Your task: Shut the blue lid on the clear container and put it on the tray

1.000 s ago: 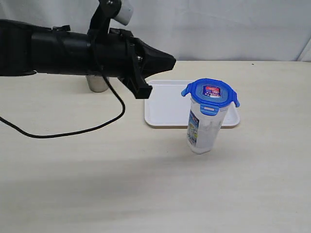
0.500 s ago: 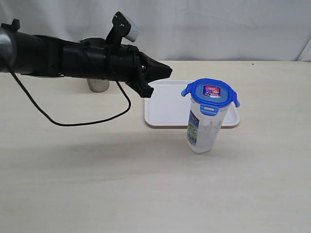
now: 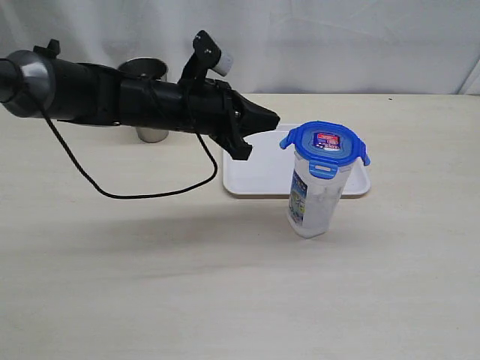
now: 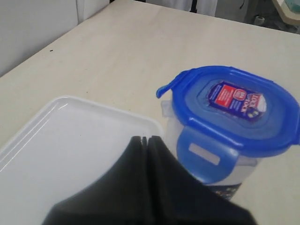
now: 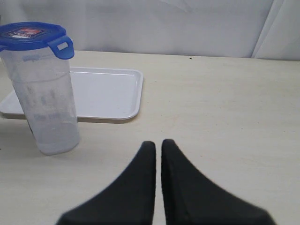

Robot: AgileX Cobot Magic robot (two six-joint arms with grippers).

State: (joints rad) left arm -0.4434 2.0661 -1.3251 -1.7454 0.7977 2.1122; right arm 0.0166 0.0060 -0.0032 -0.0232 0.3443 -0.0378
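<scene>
The clear container (image 3: 313, 202) stands upright on the table just in front of the white tray (image 3: 259, 169), with the blue lid (image 3: 325, 144) sitting on its mouth and its flaps sticking out. My left gripper (image 3: 274, 118) is shut and empty, hovering above the tray's left part, its tip a short way left of the lid. In the left wrist view my left gripper (image 4: 145, 138) points at the lid (image 4: 236, 108) over the tray (image 4: 65, 145). My right gripper (image 5: 158, 143) is shut and empty, low over the bare table, apart from the container (image 5: 47, 103).
A grey steel tumbler (image 3: 150, 101) stands at the back left, partly behind my left arm. A black cable (image 3: 142, 193) loops down from that arm over the table. The tray (image 5: 105, 93) lies behind the container.
My left arm has swung right and a little down, bringing its shut gripper from the tray's left edge closer to the lid. Container, lid and tray have not moved.
</scene>
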